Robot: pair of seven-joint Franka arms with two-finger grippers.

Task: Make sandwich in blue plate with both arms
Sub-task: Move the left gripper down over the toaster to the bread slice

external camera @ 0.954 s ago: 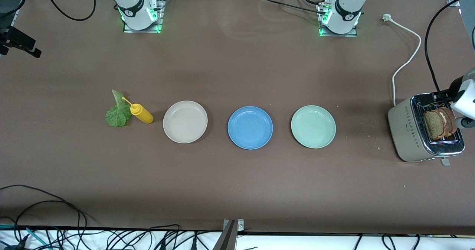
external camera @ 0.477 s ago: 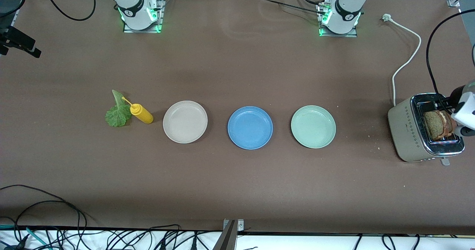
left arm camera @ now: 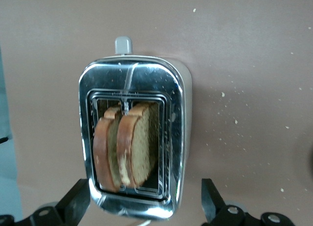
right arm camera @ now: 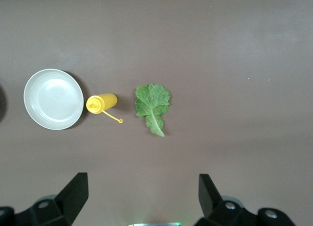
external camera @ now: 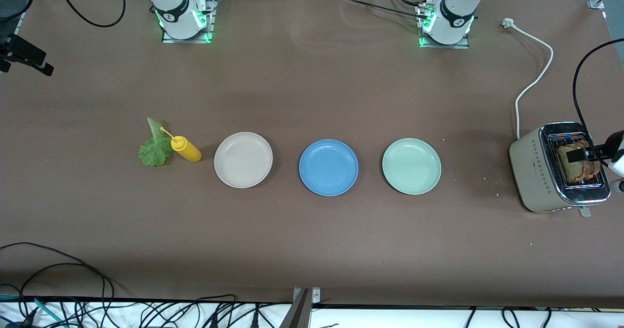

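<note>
Left gripper [left arm camera: 142,206] wide over the toaster [external camera: 555,169].
Two bread slices [left arm camera: 128,145] stand in its slots; right gripper [right arm camera: 142,199] wide, high above lettuce [right arm camera: 152,104].

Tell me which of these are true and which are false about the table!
1. Two bread slices stand in the toaster. True.
2. The blue plate already holds a sandwich. False: nothing lies on it.
3. The left end effector is over the toaster, open. True.
4. The lettuce leaf lies on the cream plate. False: it lies on the table beside the yellow bottle.
5. The right end effector grips the bottle. False: it hangs open above the leaf and bottle, holding nothing.
</note>
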